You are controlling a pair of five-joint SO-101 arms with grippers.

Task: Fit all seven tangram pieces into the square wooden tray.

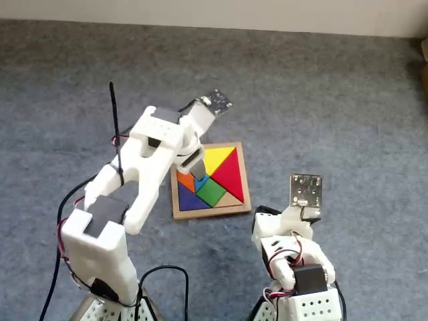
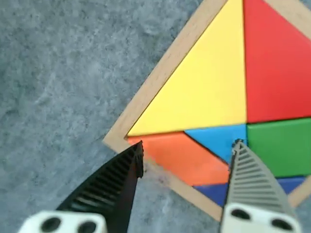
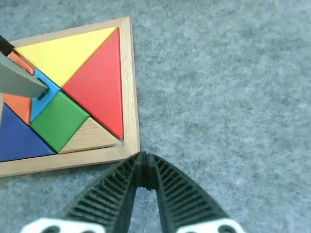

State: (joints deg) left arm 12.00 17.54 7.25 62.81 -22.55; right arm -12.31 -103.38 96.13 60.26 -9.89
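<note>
Carpet-like grey fabric covers the tabletop (image 1: pixel 334 100), rough and mottled, with a pale strip of wall (image 1: pixel 267 13) along its far edge. The left arm (image 1: pixel 140 174), white plastic with black cables (image 1: pixel 114 114) trailing off it, stretches over the far-left part of the tray. The right arm (image 1: pixel 294 254) sits folded on bare fabric just beside the tray's near-right corner.

The square wooden tray (image 1: pixel 245 177) lies flat between the two arms, and all seven pieces are inside its light frame. The big yellow triangle (image 3: pixel 68 53) and big red triangle (image 3: pixel 99 82) meet along one straight edge. Below them sit the dark blue triangle (image 3: pixel 17 141), the green square (image 3: pixel 58 121), the orange piece (image 3: pixel 17 104), the bare-wood triangle (image 3: pixel 90 138) and the small light blue triangle (image 3: pixel 41 99).

The left pincer (image 2: pixel 188 144) is spread open, its black ribbed finger at the frame beside the orange piece, its grey finger over the light blue triangle. The right pincer (image 3: pixel 145 158) is closed, tips together, holding nothing, over fabric near the tray's rim.
</note>
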